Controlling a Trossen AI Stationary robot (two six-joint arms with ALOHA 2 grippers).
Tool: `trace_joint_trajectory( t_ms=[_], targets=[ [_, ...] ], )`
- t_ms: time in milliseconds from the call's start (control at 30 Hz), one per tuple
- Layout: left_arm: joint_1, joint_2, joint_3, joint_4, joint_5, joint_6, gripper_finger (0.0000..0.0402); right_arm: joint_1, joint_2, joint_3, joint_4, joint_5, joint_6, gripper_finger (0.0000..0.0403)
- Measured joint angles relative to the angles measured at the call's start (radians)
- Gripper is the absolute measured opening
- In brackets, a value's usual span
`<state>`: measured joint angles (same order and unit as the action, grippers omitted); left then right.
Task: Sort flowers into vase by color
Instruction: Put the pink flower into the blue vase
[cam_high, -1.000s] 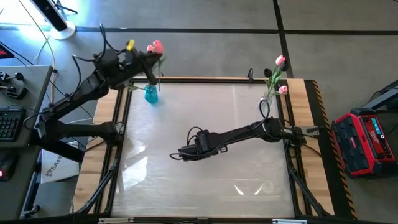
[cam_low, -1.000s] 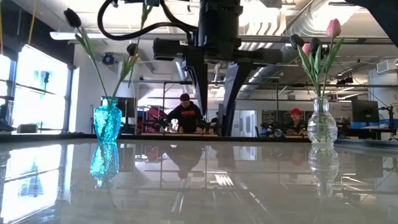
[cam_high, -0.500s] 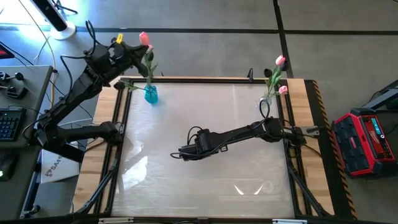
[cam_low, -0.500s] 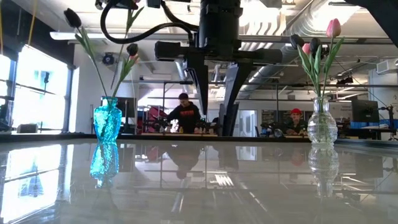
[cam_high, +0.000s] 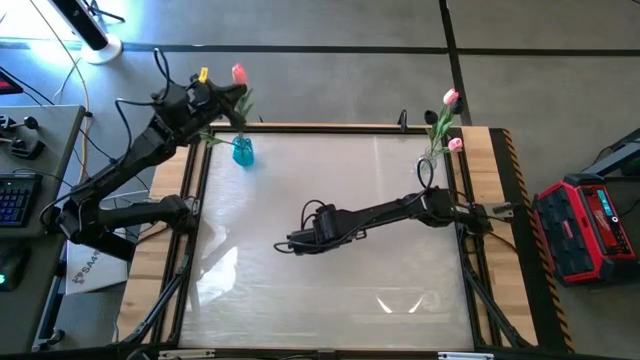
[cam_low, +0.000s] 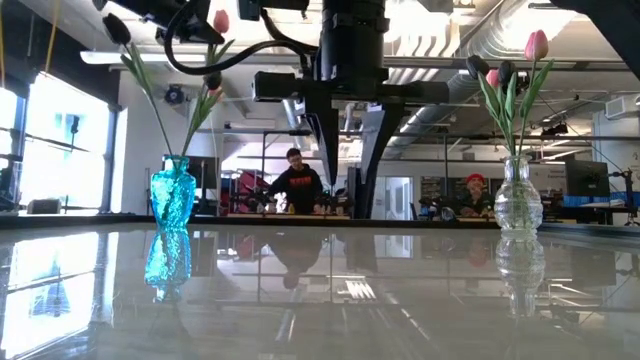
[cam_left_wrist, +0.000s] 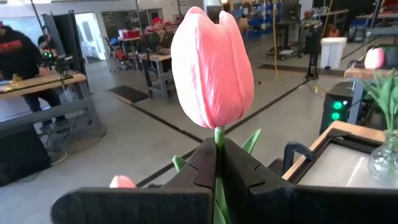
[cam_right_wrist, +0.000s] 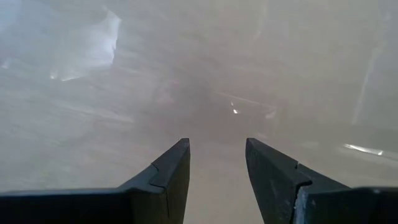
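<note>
From above, the left gripper sat just over the blue vase at the table's far left corner, pinching a pink tulip by the stem. Half a second earlier the bloom had been a little farther left and the arm drawn back more; a second earlier it had been nearer the vase's right side. So the arm was swinging the flower about above that vase, which suggests the pink tulip was being lowered into it. The clear vase at the far right corner already held pink blooms. The right gripper waited mid-table.

At table height, the pink tulip's head had come into sight high above the blue vase, where a dark tulip leaned left.

In the left wrist view, the fingers were clamped on the thin green stem just below the full, closed pink bud.

In the right wrist view, the right fingers stood apart, holding nothing over the table.
</note>
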<state>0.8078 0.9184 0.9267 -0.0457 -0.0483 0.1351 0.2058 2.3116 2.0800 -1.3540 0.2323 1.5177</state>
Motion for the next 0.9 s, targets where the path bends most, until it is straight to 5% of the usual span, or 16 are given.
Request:
trace_joint_trajectory(
  t_ms=[367,700,900],
  targets=[
    [0.000,-0.001,-0.012,-0.127,-0.074,0.058,0.0027,0.000,0.000,0.000,-0.067,-0.009,0.004,0.0145],
    [0.000,-0.022,-0.006,-0.180,-0.122,0.023,0.0136,-0.004,0.000,0.000,-0.042,-0.034,-0.004,0.0145],
    [0.000,-0.031,0.100,-0.380,-0.122,0.015,0.0204,-0.007,-0.037,0.001,0.164,-0.025,-0.179,0.0145]
  ],
)
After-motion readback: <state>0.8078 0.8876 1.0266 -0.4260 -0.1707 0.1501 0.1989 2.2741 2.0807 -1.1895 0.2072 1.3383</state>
